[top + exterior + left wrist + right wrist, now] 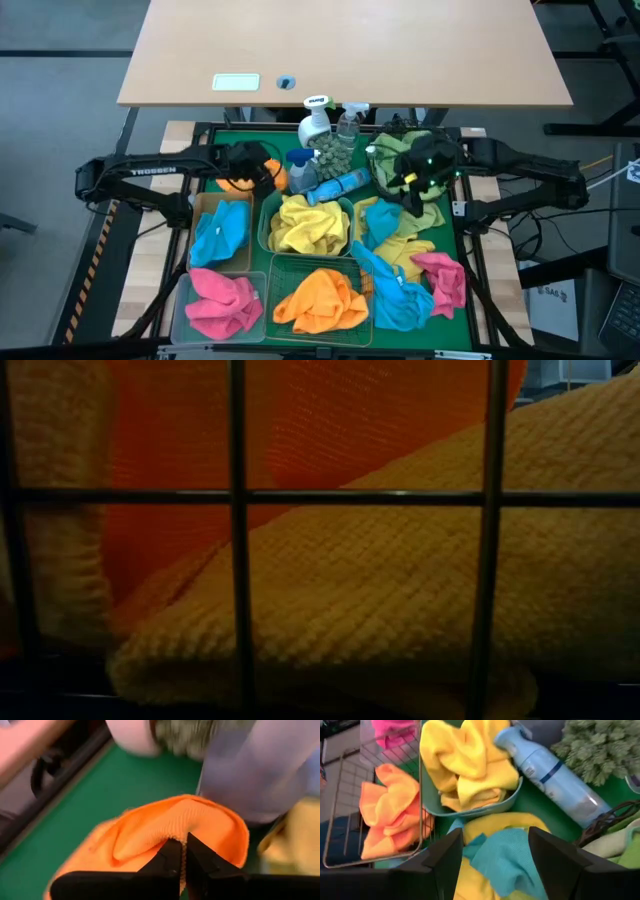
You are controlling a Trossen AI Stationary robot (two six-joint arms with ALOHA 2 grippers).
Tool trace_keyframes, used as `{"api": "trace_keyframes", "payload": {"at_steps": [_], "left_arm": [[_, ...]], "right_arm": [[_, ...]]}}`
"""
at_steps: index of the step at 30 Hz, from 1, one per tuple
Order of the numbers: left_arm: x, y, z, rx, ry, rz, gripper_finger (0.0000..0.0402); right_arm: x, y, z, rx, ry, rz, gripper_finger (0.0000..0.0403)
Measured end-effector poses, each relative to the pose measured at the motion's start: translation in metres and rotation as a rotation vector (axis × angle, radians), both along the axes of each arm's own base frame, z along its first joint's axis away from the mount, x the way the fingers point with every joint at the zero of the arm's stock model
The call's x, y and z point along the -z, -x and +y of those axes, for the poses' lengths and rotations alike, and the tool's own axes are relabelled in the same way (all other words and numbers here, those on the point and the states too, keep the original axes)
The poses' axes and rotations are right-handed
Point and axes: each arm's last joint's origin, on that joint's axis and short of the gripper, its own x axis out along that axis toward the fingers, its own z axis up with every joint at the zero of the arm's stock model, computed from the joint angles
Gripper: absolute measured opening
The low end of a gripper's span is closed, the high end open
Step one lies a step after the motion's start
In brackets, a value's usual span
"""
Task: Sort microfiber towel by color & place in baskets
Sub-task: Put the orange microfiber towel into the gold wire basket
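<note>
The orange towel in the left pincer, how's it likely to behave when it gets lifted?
Probably floppy: the orange towel already folds and bulges around the shut left pincer rather than holding a shape. It looks like thin, soft cloth, so likely light. Loose edges will probably hang down and could brush the spray bottle nearby. The right pincer hangs open over the loose towels.

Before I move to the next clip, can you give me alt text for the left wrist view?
The left claw, fingers closed, pinches a fold of an orange microfiber towel over the green mat. Blurred spray bottles stand just beyond the towel, and a yellow towel shows at the edge.
</note>
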Motion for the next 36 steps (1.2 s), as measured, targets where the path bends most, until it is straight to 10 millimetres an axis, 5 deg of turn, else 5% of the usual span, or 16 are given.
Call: {"api": "trace_keyframes", "payload": {"at_steps": [8, 21, 27, 36], "left_arm": [[-0.091, -0.005, -0.008, 0.043, -0.059, -0.169, 0.0001], [-0.219, 0.013, -0.059, 0.249, -0.098, -0.622, 0.0000], [-0.242, 0.014, -0.088, 0.375, -0.053, -0.829, 0.0000], [-0.232, -0.015, -0.144, 0.583, 0.044, -0.839, 0.0000]], "right_arm": [[0.016, -0.001, 0.024, -0.025, 0.079, 0.061, 0.0227], [0.053, -0.001, 0.034, -0.059, 0.116, 0.167, 0.0227], [0.066, -0.002, 0.034, -0.059, 0.116, 0.179, 0.0227], [0.070, -0.002, 0.034, -0.059, 0.116, 0.187, 0.0227]]}}
